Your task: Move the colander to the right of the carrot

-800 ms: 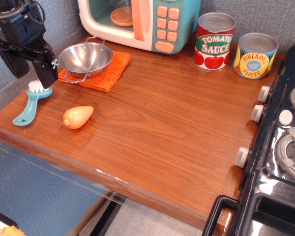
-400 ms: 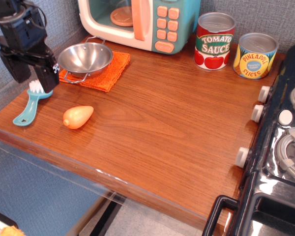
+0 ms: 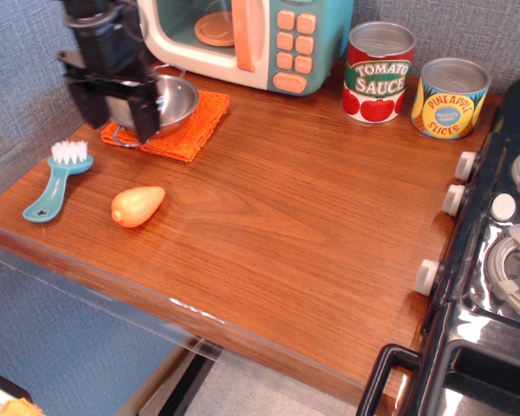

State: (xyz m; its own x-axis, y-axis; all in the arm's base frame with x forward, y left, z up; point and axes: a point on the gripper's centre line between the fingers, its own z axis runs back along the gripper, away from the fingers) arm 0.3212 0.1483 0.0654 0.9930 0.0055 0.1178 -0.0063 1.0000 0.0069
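Note:
The colander (image 3: 178, 98) is a shiny steel bowl resting on an orange cloth (image 3: 193, 130) at the back left, in front of the toy microwave. My gripper (image 3: 121, 117) is above the colander's left side and hides that part of it. Its two black fingers (image 3: 147, 115) stand apart, so it is open and holds nothing. The carrot (image 3: 138, 205), stubby and orange-yellow, lies on the wooden counter near the front left, apart from the colander and below the gripper in the picture.
A teal brush (image 3: 55, 183) with white bristles lies left of the carrot. A toy microwave (image 3: 260, 39) stands at the back, with a tomato sauce can (image 3: 378, 72) and a pineapple can (image 3: 450, 97) to its right. A black stove (image 3: 494, 260) borders the counter's right edge.
My gripper has moved right and towards the back, from above the brush's bristles to over the colander's left side. Nothing else has moved.

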